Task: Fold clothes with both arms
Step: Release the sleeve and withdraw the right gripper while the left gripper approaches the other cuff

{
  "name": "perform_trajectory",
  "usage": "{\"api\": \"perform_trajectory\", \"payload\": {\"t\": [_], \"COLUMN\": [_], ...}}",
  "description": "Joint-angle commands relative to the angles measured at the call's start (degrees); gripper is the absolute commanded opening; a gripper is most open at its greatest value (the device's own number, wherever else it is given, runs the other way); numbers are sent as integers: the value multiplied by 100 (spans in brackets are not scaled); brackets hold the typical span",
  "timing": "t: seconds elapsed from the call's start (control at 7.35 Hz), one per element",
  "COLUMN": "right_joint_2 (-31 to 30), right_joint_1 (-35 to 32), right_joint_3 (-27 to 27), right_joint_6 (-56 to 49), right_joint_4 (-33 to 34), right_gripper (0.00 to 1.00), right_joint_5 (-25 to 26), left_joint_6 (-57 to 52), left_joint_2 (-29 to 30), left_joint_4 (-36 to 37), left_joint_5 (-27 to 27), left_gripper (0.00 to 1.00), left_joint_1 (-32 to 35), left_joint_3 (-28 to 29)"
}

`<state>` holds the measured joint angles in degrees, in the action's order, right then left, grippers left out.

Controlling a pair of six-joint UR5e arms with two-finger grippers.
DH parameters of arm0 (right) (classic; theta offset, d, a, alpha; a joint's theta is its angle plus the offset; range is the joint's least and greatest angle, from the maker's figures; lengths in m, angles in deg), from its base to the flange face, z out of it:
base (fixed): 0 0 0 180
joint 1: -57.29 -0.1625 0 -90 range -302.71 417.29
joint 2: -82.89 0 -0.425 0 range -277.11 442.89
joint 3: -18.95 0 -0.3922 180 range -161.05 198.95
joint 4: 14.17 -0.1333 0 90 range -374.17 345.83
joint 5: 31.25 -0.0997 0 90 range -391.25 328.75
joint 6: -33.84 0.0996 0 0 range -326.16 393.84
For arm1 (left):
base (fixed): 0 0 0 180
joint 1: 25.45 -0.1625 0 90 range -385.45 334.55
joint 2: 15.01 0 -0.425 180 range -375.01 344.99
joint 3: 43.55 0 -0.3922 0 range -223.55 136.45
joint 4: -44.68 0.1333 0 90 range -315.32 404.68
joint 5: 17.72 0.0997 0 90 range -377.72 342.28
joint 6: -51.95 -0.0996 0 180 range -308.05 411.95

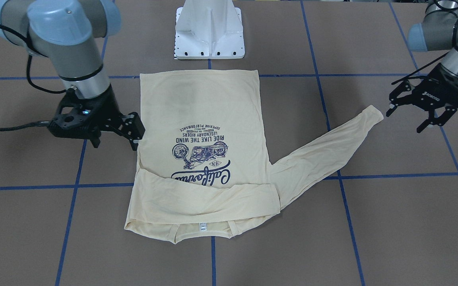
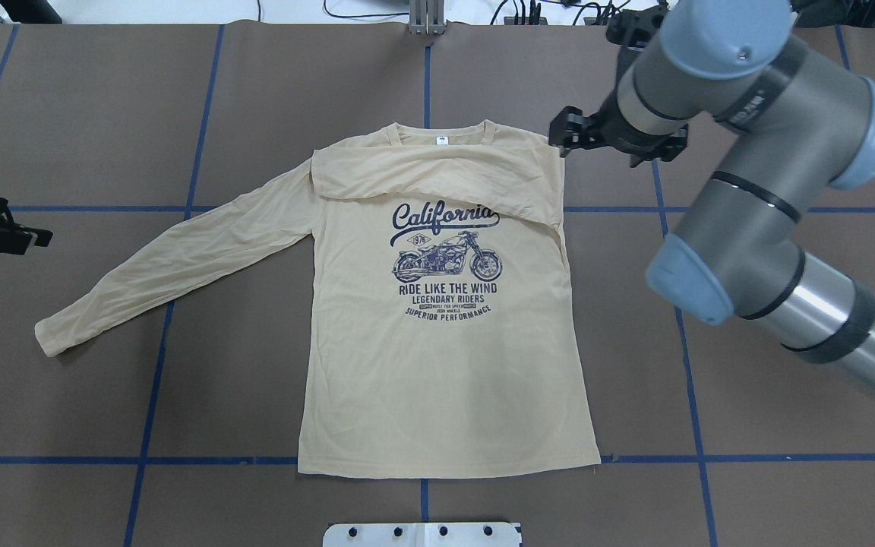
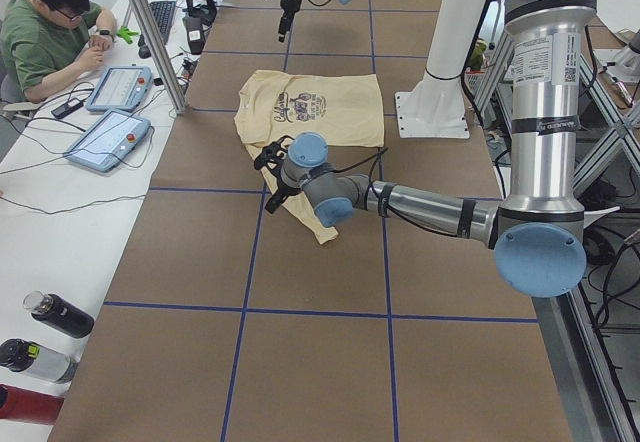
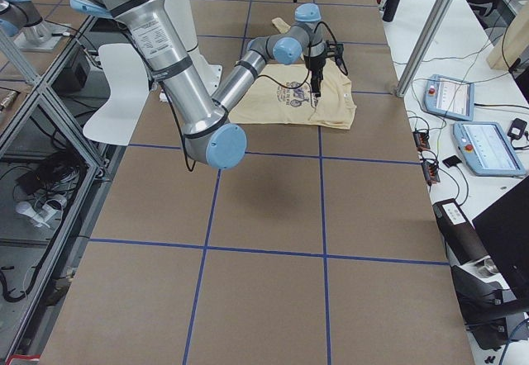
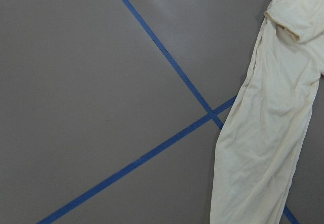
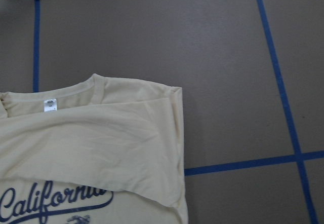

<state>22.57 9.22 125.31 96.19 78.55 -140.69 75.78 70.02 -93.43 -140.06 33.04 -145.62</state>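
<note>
My worry is the long sleeve point(image 2: 179, 258) stretched out toward my left side. The knit looks thin, so a shallow pinch at the cuff point(image 2: 50, 342) could catch only one layer, and a hard pull could drag the T-shirt point(image 2: 445, 365) askew and spill the other sleeve point(image 2: 437, 171), already laid across the chest. The shirt lies print-up and flat in the middle of the table point(image 2: 103, 114), collar away from the base. The left gripper point(image 1: 406, 119) hangs just beyond the cuff, clear of it, fingers spread and empty. The right gripper point(image 1: 115, 141) is reached out beside the far shoulder corner, and as far as I can judge it is parted too, holding nothing; it could snag that edge when it moves.
</note>
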Motion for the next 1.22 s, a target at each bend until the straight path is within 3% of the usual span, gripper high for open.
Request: {"api": "perform_trajectory", "payload": {"t": [0.0, 0.14, 0.54, 0.82, 1.09], "right_joint_2": [-951, -1398, -2630, -2730, -2730], "right_joint_1": [-613, -808, -1309, -1328, -1319], "right_joint_3": [402, 594, 543, 535, 535], "right_joint_6": [-1194, -1599, -2261, -2227, -2209], "right_joint_4": [-61, -122, -1412, -1555, -1555], "right_gripper": [99, 99, 99, 99, 99], "right_joint_5": [-672, -754, -1280, -1308, -1308], "left_joint_6": [78, 78, 78, 78, 78], "left_joint_2": [-354, -538, -750, -821, -821], "left_joint_4": [3, -15, -6, -6, -6], "left_joint_5": [928, 967, 1310, 1310, 1388], "left_gripper": [100, 100, 100, 98, 80], "left_joint_1": [-739, -846, -1338, -1584, -1778], "left_joint_3": [-85, -85, -24, 3, 55]}}
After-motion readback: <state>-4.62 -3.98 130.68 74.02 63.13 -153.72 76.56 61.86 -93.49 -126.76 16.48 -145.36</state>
